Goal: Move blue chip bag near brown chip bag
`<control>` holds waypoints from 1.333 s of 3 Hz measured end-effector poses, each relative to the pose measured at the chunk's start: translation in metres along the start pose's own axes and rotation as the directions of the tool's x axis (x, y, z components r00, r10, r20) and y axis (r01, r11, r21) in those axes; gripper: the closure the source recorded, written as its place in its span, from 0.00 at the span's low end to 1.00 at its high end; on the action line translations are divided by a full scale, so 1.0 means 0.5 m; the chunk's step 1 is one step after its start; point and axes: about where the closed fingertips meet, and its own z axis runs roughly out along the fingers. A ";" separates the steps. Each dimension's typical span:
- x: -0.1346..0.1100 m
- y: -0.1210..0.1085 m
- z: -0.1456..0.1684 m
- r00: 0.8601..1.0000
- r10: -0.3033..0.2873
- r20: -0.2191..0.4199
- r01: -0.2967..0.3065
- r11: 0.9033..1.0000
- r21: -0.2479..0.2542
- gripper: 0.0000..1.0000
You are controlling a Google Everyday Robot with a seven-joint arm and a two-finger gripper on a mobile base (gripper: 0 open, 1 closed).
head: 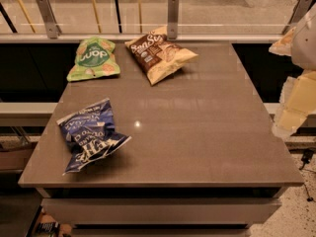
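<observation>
"Starting at the left, what lies on the table [207,132]?"

"The blue chip bag [89,135] lies there, crumpled, near the table's front left corner, with large white lettering across it. It rests on the grey-brown top and nothing touches it."

"And farther back?"

"At the far left corner lies a green bag [94,58], flat on the top. Just to its right is the brown chip bag [160,53], dark brown at one end and cream-yellow at the other, lying at a slant. Those two far bags are near each other but apart. The blue chip bag is well apart from the brown chip bag, with a stretch of tabletop between them."

"Where is your gripper?"

"My gripper [295,98] hangs beyond the table's right edge, at the right border of the view, pale cream in colour. It is well apart from all three bags and has hold of none of them. It stands open."
</observation>
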 end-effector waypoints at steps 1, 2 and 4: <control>0.000 0.000 0.000 1.000 0.000 0.000 0.000 1.000 0.000 0.00; -0.003 -0.002 -0.006 1.000 -0.023 0.006 0.023 1.000 0.016 0.00; -0.026 -0.028 0.000 0.964 -0.255 0.078 0.239 0.956 0.168 0.00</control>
